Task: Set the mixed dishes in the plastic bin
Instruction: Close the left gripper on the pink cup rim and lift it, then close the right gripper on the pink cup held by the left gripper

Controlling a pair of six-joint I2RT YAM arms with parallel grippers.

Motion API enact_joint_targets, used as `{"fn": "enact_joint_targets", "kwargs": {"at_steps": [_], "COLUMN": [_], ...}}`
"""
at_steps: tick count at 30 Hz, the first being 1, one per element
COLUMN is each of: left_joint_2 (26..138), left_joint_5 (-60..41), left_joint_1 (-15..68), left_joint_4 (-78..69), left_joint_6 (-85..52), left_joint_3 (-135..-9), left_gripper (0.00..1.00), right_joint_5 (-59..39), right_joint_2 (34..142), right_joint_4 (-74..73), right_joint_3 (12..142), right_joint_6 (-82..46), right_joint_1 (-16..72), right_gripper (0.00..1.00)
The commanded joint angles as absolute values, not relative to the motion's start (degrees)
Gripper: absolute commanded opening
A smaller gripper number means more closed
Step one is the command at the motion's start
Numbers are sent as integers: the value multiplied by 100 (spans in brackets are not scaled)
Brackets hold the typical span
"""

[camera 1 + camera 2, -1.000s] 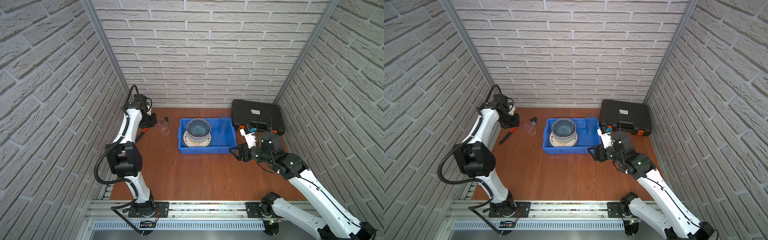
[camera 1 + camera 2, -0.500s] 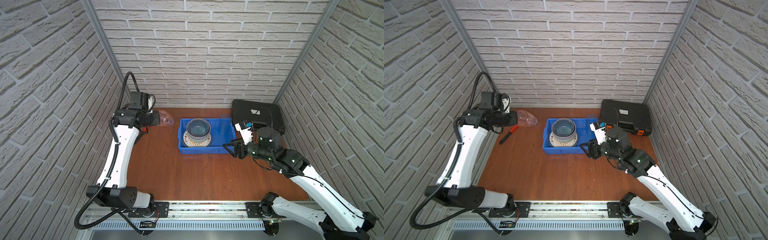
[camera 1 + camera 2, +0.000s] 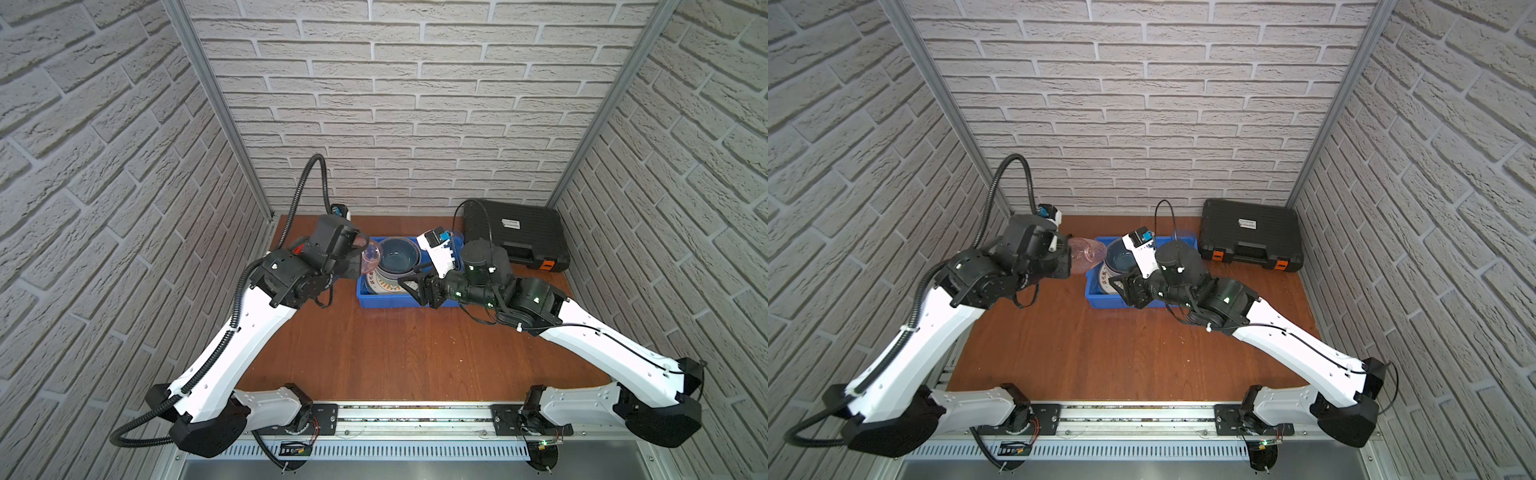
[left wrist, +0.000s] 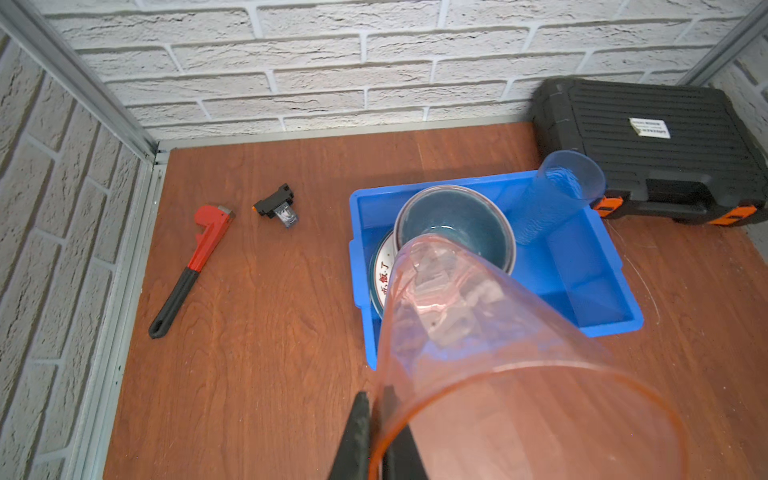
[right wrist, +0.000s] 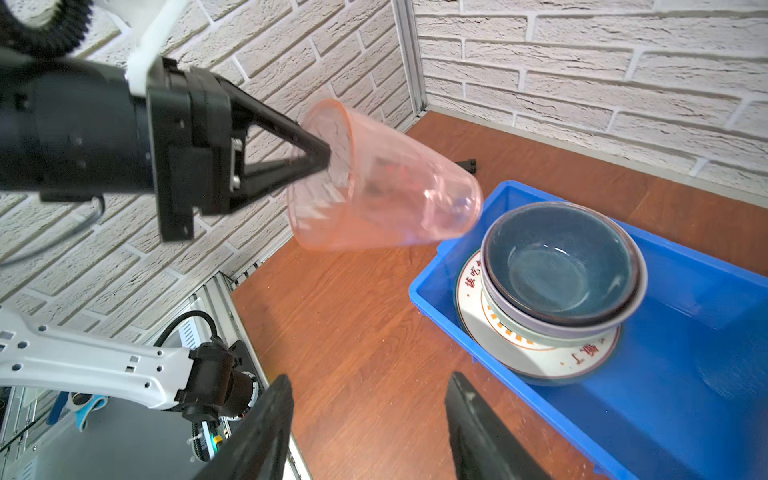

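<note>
Since half a second ago the left arm has swung in from the back-left corner, carrying the pink cup to the left edge of the blue bin. The right claw has slid leftward along the bin's near wall.

Far left on the table lies a red wrench, with a small black clip near it on the bin's side. The left claw is pinched tight on the cup's rim, one finger inside and one outside (the left wrist view shows the thin wall between them). The cup hangs in the air on its side, mouth toward the claw and base toward the bin.

In the bin's left half sits a stack: a dark blue bowl on top, nested in a lavender bowl, over a white plate with orange marks. The right claw hovers above the bin's near wall, jaws partly apart, holding nothing. A blue cup stands in the bin's far right corner. Beyond that corner rests a black tool case.
</note>
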State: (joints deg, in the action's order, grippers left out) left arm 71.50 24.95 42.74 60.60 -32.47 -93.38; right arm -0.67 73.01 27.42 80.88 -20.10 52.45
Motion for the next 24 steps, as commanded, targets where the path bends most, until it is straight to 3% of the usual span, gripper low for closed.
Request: {"fn": "enact_joint_targets", "kwargs": {"at_steps": [1, 24], "left_joint_2": [7134, 7240], "left_joint_5": [3524, 4482], "left_joint_1": [4722, 6066], "left_joint_4": [5508, 4379], "left_joint_6": [-3727, -3970], "left_joint_3": [-9192, -8815], "left_gripper": [0, 0], "right_joint_5": [366, 2106], "right_joint_2": [7403, 7821], "right_joint_4": [2143, 1710], "right_joint_3": [8229, 8097], "right_joint_6": [-1963, -2292], "right_joint_1": [5413, 5416], "right_gripper": [60, 43]}}
